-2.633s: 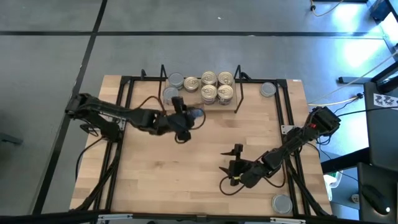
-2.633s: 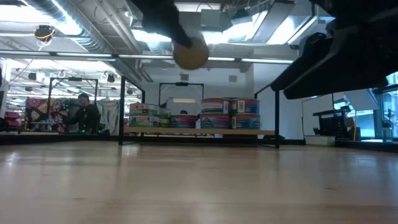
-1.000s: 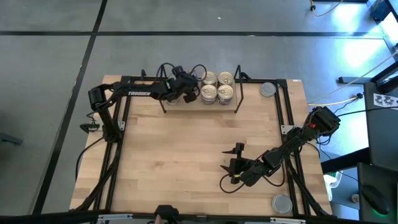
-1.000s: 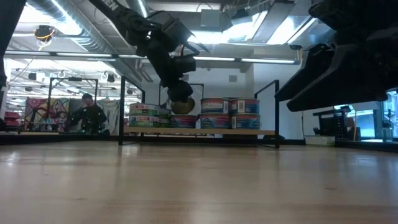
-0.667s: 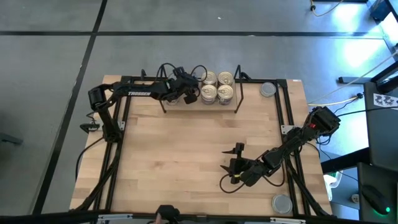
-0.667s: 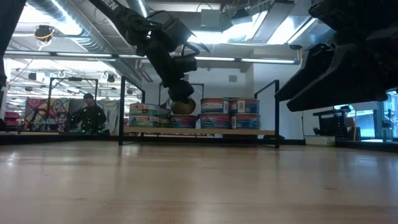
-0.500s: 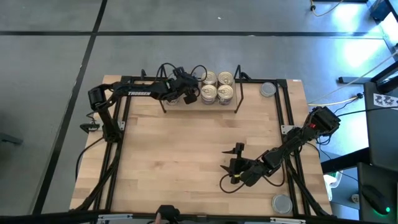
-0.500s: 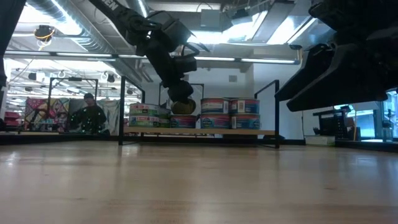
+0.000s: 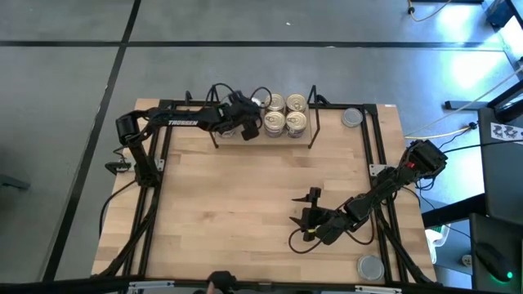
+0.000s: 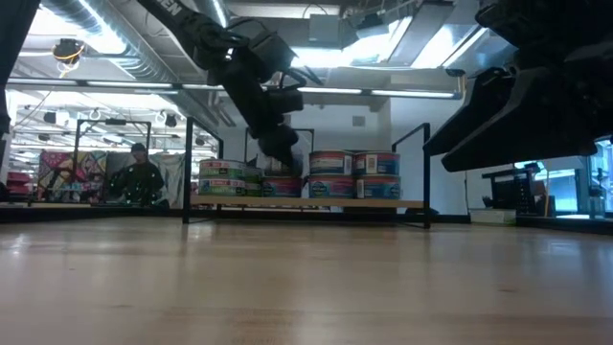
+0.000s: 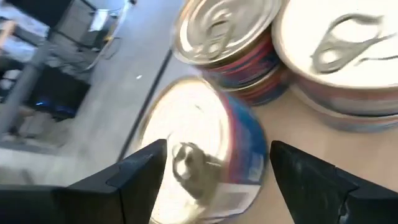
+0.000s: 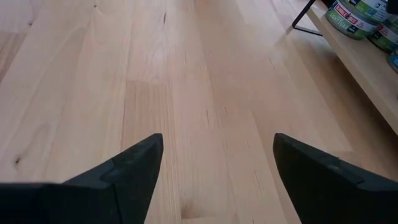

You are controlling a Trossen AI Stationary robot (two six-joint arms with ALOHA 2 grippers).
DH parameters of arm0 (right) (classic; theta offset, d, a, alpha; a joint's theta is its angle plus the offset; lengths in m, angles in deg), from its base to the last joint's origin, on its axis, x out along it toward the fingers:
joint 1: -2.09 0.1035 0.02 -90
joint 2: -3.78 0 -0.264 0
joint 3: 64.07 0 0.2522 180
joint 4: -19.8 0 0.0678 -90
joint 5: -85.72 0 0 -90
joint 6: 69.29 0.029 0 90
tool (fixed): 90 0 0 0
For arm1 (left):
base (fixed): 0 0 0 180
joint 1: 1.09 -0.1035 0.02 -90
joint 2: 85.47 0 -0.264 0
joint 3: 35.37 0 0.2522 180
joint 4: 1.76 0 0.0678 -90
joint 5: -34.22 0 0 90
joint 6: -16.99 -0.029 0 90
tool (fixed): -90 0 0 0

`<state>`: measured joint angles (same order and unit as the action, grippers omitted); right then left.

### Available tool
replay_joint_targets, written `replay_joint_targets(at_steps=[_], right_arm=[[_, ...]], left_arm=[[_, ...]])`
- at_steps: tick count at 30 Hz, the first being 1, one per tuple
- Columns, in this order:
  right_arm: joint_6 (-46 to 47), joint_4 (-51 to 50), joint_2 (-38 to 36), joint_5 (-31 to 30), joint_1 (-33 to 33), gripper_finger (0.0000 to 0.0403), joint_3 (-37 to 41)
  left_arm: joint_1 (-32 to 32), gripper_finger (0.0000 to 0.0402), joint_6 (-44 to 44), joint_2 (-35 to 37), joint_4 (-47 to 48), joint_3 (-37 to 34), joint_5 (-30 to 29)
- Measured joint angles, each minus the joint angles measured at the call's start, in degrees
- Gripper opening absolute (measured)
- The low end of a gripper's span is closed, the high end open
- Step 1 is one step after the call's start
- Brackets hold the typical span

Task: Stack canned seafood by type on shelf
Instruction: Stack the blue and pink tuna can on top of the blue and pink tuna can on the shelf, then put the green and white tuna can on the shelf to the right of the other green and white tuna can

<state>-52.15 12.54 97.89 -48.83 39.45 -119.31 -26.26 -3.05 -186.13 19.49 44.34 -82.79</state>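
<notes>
Between my left gripper's (image 11: 211, 171) spread fingers sits a can (image 11: 205, 149) on the shelf (image 9: 270, 135), beside stacked tins. Release step appears complete; next move calls for a straight withdrawal without nudging neighbours.

White capital letters reading "TROSSEN" run along the left arm (image 9: 176, 122) in the high view, over the table's (image 9: 245, 204) far left part. Coloured labels wrap the cans on the shelf (image 10: 306, 202) in the low view, and the cans at the right wrist view's edge, but their print cannot be read.
</notes>
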Motion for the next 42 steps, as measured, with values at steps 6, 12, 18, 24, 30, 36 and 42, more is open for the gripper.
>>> replay_joint_targets(at_steps=[6,12,18,24,30,36,42], right_arm=[[0.0,0.0,0.0,0.0,0.0,0.0303,0.0],[0.0,0.0,0.0,0.0,0.0,0.0303,0.0],[0.0,0.0,0.0,0.0,0.0,0.0303,0.0],[-0.2,-0.2,0.0,0.0,0.0,0.0303,0.0],[-1.5,4.4,0.0,0.7,-1.3,0.0303,-0.2],[-1.9,-4.0,-3.1,-5.9,-3.3,0.0285,-1.1],[5.3,-30.7,-15.9,-16.3,-4.4,0.0204,-1.2]], left_arm=[[-0.5,0.0285,0.4,0.0,0.5,0.0,1.5],[-1.6,0.0285,0.8,0.0,0.4,0.0,1.4],[-1.7,0.0285,0.7,0.1,-0.5,0.0,0.8],[2.9,0.0285,2.3,4.8,0.5,0.0,0.6],[10.9,0.0285,8.2,13.4,7.5,0.0,0.6],[19.2,0.0285,13.8,20.6,8.5,-8.0,0.6],[26.5,0.0285,24.5,27.2,3.7,-21.9,0.6]])
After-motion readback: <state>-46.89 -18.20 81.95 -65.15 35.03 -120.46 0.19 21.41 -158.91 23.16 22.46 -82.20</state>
